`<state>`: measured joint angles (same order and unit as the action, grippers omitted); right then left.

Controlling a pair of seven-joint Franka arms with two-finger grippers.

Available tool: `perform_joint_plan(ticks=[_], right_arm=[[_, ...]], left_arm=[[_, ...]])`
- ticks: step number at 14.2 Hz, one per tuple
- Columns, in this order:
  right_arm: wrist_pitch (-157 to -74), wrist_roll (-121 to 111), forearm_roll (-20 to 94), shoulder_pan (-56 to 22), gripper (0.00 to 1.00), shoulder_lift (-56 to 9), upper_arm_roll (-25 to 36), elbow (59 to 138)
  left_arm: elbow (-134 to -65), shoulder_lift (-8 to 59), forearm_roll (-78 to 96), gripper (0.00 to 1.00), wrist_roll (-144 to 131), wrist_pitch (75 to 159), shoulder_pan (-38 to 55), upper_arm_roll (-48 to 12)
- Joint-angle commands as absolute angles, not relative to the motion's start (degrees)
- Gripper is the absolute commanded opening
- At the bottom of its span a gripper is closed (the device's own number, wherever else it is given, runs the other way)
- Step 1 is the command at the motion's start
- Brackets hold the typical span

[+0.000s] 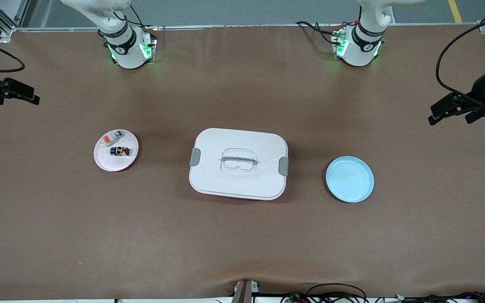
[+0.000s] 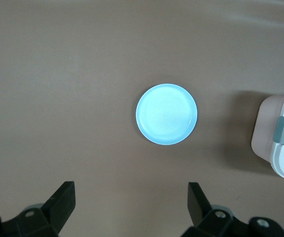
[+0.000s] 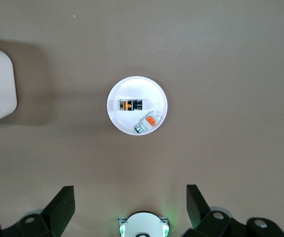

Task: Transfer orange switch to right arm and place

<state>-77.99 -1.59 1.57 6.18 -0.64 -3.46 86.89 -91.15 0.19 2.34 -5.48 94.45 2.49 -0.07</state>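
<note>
Blue plate [image 1: 350, 179] lies nearest, with the lidded box [image 1: 238, 164] at its nine o'clock. The white plate [image 1: 103, 162] carries the orange switch [image 1: 120, 151], five o'clock from the white-and-orange component [image 1: 112, 138]. A good pick descends plumb, straddling only the black body. Right tool [image 3: 130, 195] hangs spread above that plate. Left tool [image 2: 131, 195], spread, waits above the blue one.

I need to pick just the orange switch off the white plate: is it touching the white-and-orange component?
Apart: the right wrist view shows a strip of white plate between the orange switch and the white-and-orange component.
</note>
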Motion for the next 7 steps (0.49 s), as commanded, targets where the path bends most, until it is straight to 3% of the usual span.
perform_joint_plan(ticks=[1, 7], right_arm=[[-79.36, -1.41, 1.41, 4.32, 1.00, 0.97, -3.69, 88.95], [-79.54, -1.41, 1.41, 3.60, 1.00, 0.97, -3.52, 89.21]], left_arm=[[-89.56, 0.79, 0.88, 1.00, -6.07, 93.16, 2.46, -0.18], [-89.56, 0.79, 0.88, 1.00, -5.89, 92.73, 2.37, -0.18]])
